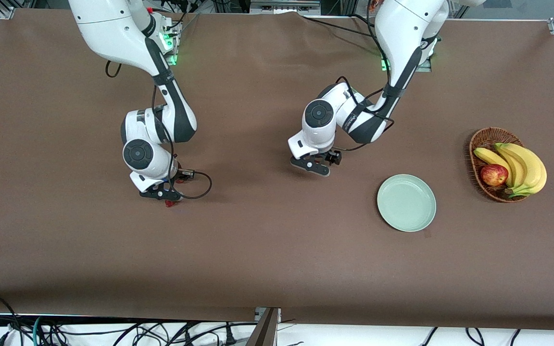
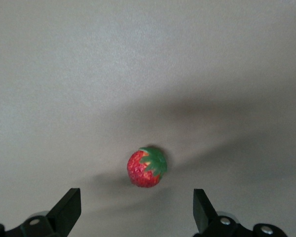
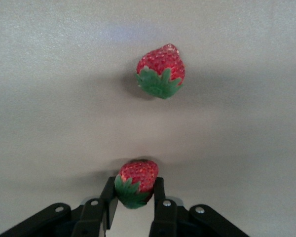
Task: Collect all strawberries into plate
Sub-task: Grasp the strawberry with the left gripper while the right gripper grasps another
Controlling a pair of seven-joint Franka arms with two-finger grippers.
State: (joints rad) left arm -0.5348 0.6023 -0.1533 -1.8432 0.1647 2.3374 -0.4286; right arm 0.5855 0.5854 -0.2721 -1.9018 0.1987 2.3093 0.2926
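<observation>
1. Step in hand: first pick. Right gripper (image 1: 167,198), lower left of centre in the front view, is down at the table with its jaws clamped on a strawberry (image 3: 135,181); right wrist view shows the berry pinched between both fingers (image 3: 108,202), leafy end toward the camera.
2. A second strawberry (image 3: 160,71) lies loose on the cloth just past the held one, upper middle of the right wrist view. In the front view two separate red specks show at the right gripper, one behind the fingers and one just in front of them.
3. Left gripper (image 1: 316,166), centre of the front view, hovers over the table with jaws spread wide, nothing in them. Third strawberry (image 2: 147,167) sits on the cloth between the two fingers (image 2: 68,210), roughly centred.
4. Plate (image 1: 406,203), right of centre in the front view, is empty. No berries delivered yet, so the task is at its start.
5. Next move, my read: the right arm lifts straight up, then carries across to the plate, which is well apart from it. The left arm sits between them, so there is a crossing risk unless the left picks and drops first. The left only needs to descend and close.
6. Other items: wicker basket (image 1: 484,144) with bananas (image 1: 522,166) and an apple (image 1: 494,174), right edge of the front view, near the plate but clear of the path.
7. Risk: the small round berry could slip or roll on release; set it inside the rim.
</observation>
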